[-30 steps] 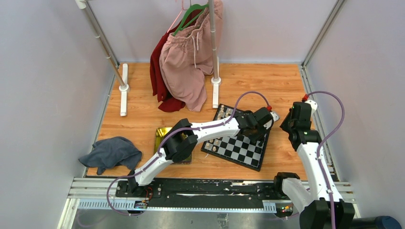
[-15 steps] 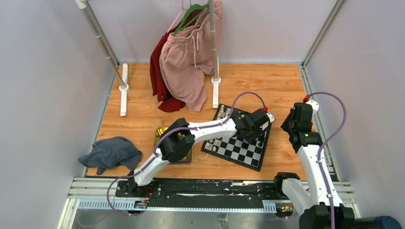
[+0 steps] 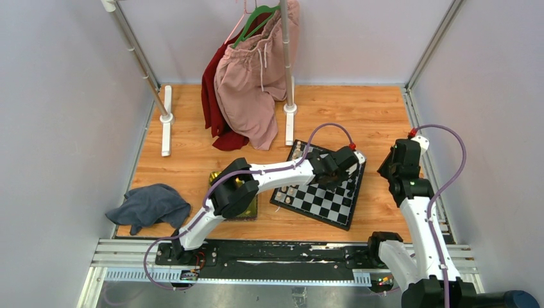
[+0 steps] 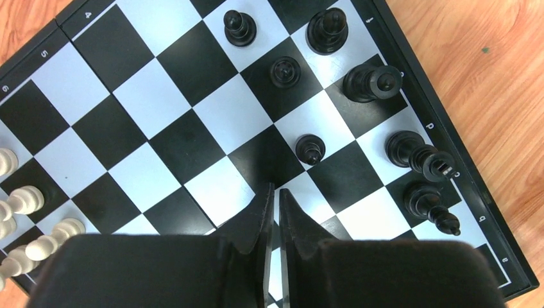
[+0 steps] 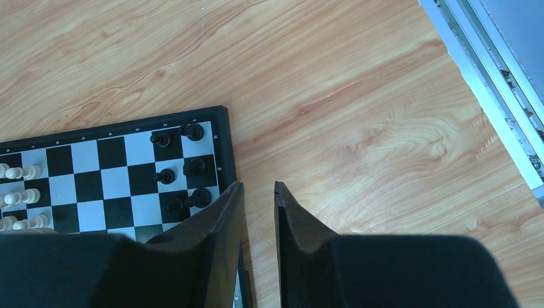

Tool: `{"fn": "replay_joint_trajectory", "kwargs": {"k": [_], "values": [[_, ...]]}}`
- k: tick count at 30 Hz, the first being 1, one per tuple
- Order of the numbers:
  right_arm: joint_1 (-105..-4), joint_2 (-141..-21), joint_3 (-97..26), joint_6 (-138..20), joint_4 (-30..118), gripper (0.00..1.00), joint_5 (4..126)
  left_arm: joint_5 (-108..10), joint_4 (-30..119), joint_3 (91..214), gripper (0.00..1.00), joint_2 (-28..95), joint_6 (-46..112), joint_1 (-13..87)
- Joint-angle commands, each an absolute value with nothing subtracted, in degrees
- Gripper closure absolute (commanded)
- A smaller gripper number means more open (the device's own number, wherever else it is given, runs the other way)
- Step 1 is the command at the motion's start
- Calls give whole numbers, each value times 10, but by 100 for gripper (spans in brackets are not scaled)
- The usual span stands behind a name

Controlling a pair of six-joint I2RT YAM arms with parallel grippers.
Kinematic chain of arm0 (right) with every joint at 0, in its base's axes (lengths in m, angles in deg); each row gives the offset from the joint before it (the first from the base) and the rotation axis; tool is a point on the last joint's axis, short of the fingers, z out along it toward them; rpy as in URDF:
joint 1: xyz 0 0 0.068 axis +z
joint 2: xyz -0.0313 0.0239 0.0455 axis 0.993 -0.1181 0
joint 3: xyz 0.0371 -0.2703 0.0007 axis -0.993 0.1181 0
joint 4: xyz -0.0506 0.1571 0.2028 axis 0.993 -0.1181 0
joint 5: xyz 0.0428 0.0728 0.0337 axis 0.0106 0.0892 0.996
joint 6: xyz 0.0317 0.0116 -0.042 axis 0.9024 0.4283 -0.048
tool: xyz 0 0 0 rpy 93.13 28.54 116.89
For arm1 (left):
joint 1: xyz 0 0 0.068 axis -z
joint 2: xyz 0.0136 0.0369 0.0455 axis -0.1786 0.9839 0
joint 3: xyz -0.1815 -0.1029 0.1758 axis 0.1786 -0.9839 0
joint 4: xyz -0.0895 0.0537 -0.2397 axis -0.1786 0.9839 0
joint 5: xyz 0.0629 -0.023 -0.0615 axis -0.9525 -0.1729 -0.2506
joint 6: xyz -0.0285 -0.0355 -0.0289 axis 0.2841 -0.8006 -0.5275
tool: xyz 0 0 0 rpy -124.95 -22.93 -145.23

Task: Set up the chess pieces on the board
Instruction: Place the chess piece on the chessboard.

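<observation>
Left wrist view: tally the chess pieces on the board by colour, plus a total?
black pieces: 7
cream pieces: 5, at the left edge of the picture, some cut off by it
total: 12
</observation>
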State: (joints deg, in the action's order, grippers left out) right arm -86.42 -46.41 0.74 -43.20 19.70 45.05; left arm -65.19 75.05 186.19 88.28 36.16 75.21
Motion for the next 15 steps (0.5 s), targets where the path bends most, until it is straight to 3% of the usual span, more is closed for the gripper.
{"fn": "replay_joint_trajectory", "kwargs": {"k": [1,15], "values": [[-873,-451,12,-429,177,71,439,-654,739,1858,89,862,362,748],[-873,-427,6,-428,159,72,429,-628,730,1874,97,884,350,748]]}}
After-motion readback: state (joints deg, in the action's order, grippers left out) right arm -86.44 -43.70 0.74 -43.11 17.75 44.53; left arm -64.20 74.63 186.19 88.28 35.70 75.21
